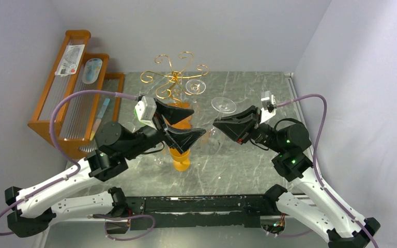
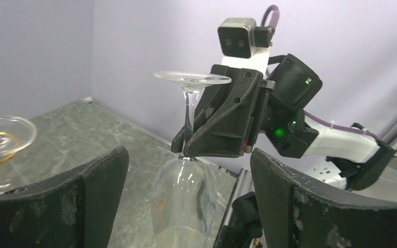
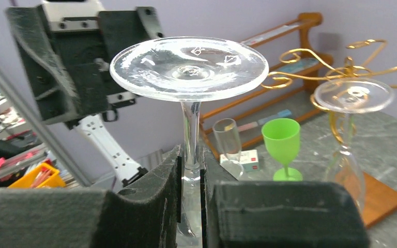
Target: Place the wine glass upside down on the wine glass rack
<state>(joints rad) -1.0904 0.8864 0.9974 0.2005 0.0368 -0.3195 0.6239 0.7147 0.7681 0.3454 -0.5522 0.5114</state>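
Observation:
My right gripper (image 3: 190, 160) is shut on the stem of the clear wine glass (image 3: 188, 67), which hangs upside down, foot up. From above, that gripper (image 1: 222, 124) sits right of centre, the glass foot (image 1: 224, 105) over it. In the left wrist view the glass bowl (image 2: 183, 199) hangs below the right gripper (image 2: 188, 147). My left gripper (image 2: 188, 175) is open, its fingers (image 2: 103, 191) wide on either side of the bowl, with gaps. The gold wire wine glass rack (image 1: 174, 76) stands at the back, another clear glass (image 3: 352, 95) hanging from it upside down.
A stepped wooden shelf (image 1: 77, 88) with small packets stands at the back left. An orange goblet (image 1: 180, 157) sits under my left gripper (image 1: 199, 121). A green goblet (image 3: 281, 137), a small clear glass (image 3: 226, 138) and a little box (image 3: 248, 159) stand near the rack's orange-brown base (image 3: 385, 199).

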